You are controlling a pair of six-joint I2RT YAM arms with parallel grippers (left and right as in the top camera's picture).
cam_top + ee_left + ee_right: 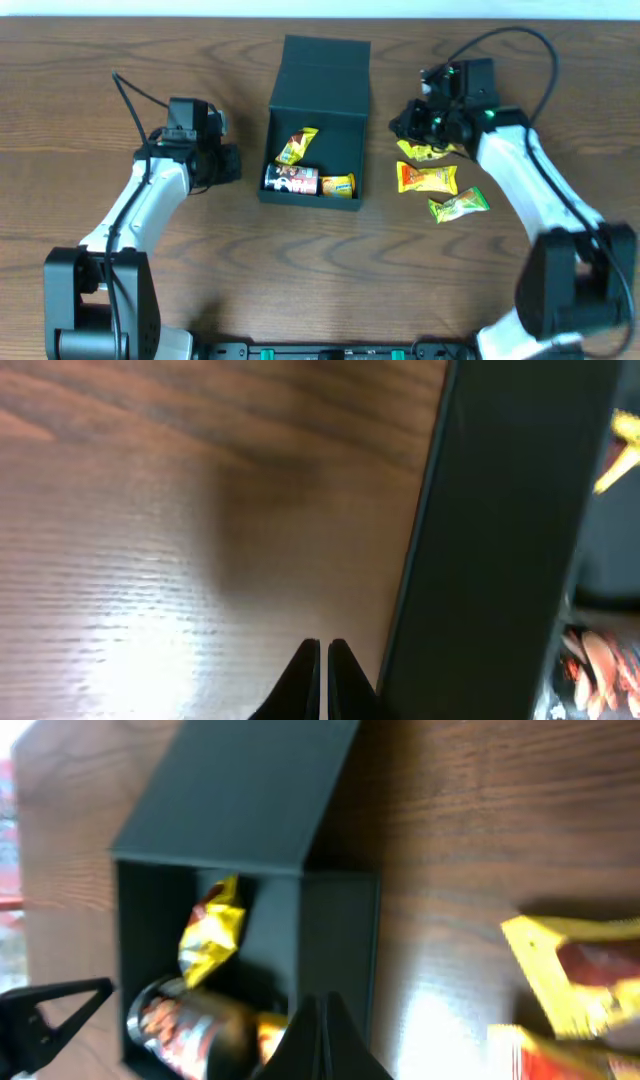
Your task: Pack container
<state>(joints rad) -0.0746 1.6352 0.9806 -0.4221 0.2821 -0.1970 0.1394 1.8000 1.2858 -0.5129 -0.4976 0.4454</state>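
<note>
While the container (325, 70) sits open with snacks (298, 180) inside, left fingers (305, 685) are pressed together empty, right fingers (345, 1055) look closed too, kinda blurry

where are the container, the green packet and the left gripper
container (327, 70): overhead, on its open lid
green packet (459, 206): overhead, middle of the wrapper
left gripper (323, 646): left wrist, between the shut fingertips

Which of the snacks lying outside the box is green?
The green packet, lowest in the overhead view and farthest from the container. The yellow packet and the orange packet lie nearer it.
</note>
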